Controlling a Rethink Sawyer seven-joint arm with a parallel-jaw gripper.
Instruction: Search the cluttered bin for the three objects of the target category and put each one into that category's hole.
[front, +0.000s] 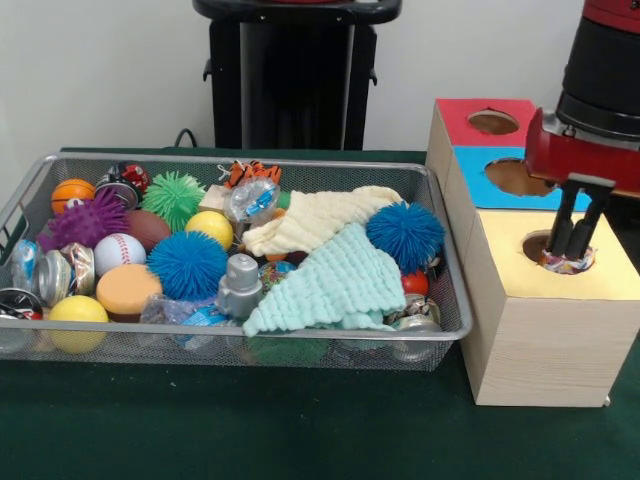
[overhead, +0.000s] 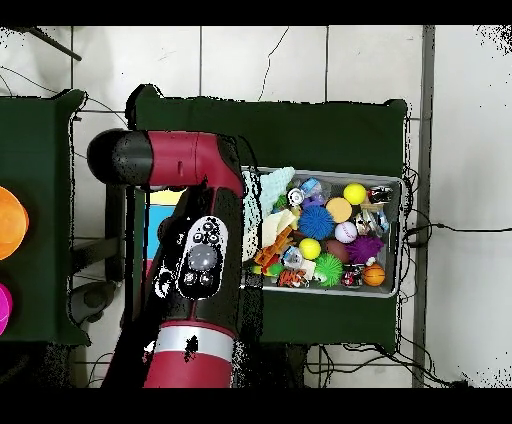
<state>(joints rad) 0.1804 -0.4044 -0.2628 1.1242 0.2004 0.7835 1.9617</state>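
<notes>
My gripper (front: 572, 252) hangs over the round hole (front: 560, 250) of the yellow-topped box (front: 590, 275) at the right in the front view. Its fingers stand close together, shut on a confetti-print plastic wad (front: 567, 265) that sits in the hole's mouth. The wire-mesh bin (front: 452, 300) is to the left, full of toys. Two more crinkly clear wads show in it: one near the back middle (front: 254, 198), one at the front (front: 196, 314). In the overhead view my arm (overhead: 200, 250) hides the gripper and part of the boxes; the bin (overhead: 394, 184) lies to its right.
The blue-topped box (front: 500, 180) and the red-topped box (front: 480, 120) stand behind the yellow one. The bin holds spiky balls (front: 187, 264), smooth balls, silver cans (front: 52, 276), a grey bottle (front: 240, 285) and two knitted cloths (front: 340, 285). The pedestal (front: 290, 80) stands behind.
</notes>
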